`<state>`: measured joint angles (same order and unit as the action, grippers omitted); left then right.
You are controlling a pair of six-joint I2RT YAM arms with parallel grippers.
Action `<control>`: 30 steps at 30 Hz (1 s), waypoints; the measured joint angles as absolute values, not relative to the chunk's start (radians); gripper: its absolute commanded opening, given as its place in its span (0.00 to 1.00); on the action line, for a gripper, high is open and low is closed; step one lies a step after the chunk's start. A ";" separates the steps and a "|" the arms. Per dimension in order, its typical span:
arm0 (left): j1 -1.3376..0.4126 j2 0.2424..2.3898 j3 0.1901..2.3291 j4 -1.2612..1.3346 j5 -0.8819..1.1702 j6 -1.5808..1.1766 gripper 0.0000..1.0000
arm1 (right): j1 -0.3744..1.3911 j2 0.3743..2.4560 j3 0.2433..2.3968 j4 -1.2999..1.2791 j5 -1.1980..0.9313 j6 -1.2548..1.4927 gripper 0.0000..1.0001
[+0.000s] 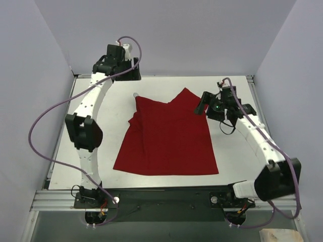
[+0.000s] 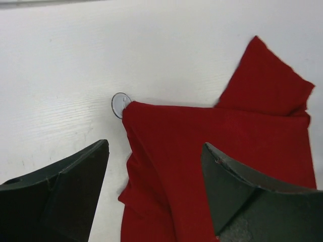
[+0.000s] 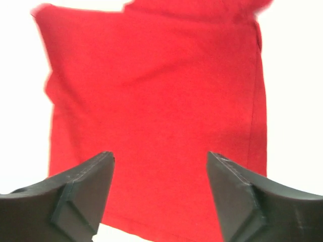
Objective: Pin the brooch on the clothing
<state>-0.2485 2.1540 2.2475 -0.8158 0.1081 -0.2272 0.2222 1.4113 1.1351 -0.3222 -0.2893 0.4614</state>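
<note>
I am reaching my left arm out to the far left part of the white table (image 1: 232,151), and my left gripper (image 2: 155,146) is hanging released, its two dark fingers (image 2: 65,186) standing wide apart with nothing between them. Through that gap I am looking down at the brooch (image 2: 120,105), which is lying on the table right at the far left corner of the T-shirt (image 1: 166,136). It is touching the cloth edge and seems partly tucked under it. It is showing as a small pale disc, and I cannot make out its colours.

The dark red shirt is lying crumpled and folded across the middle of the table, with one flap pointing toward the far side and its left edge bunching in folds.

To the right, my right gripper (image 3: 160,156) is hovering near the shirt's far right corner, also released, jaws spread and grasping nothing, with red fabric filling its view.
</note>
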 measured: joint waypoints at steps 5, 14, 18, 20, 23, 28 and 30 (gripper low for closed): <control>-0.249 1.848 2.088 -0.800 0.147 -0.242 0.84 | 0.222 1.143 1.089 -0.331 -0.304 0.478 0.99; -0.245 1.169 1.409 -0.698 0.149 -0.391 0.97 | 0.222 0.817 0.935 -0.478 -0.308 0.513 1.00; -0.241 1.007 1.116 -0.719 0.100 -0.453 0.97 | 0.222 0.755 0.839 -0.551 -0.268 0.527 0.99; -0.240 0.978 1.024 -0.749 0.080 -0.476 0.97 | 0.222 0.733 0.781 -0.570 -0.245 0.535 0.98; -0.237 0.966 0.923 -0.792 0.063 -0.506 0.97 | 0.222 0.719 0.701 -0.604 -0.217 0.554 0.98; -0.226 0.967 0.829 -0.834 0.056 -0.559 0.97 | 0.221 0.719 0.640 -0.647 -0.166 0.588 0.95; -0.226 0.968 0.809 -0.835 0.057 -0.574 0.97 | 0.221 0.728 0.636 -0.656 -0.149 0.603 0.94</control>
<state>-0.2260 0.9680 0.8089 -0.8349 0.0570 -0.5735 0.2211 0.7280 0.6365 -0.6563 -0.1493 0.6029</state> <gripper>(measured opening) 0.972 0.956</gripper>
